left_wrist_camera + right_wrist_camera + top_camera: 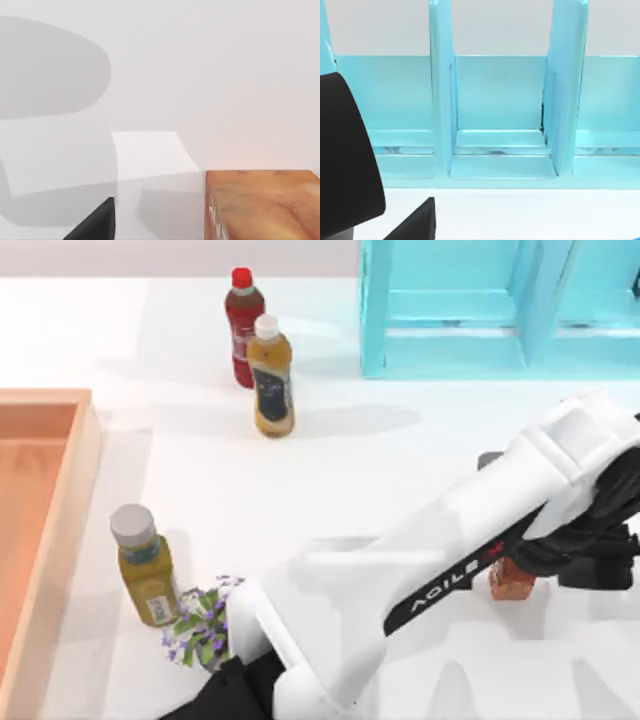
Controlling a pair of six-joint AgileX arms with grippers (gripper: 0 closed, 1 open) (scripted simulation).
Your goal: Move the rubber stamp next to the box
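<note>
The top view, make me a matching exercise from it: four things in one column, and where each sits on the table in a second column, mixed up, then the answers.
Things
1. rubber stamp
2. box
3. red-capped bottle
4. grey-capped bottle

Places
A. at the table's left edge
B. far side, just behind the white-capped bottle
C. right side, under the left gripper
D. near side, just right of the wooden wall, beside a small flowering plant

Pairs: 1-C, 2-A, 3-B, 4-D
</note>
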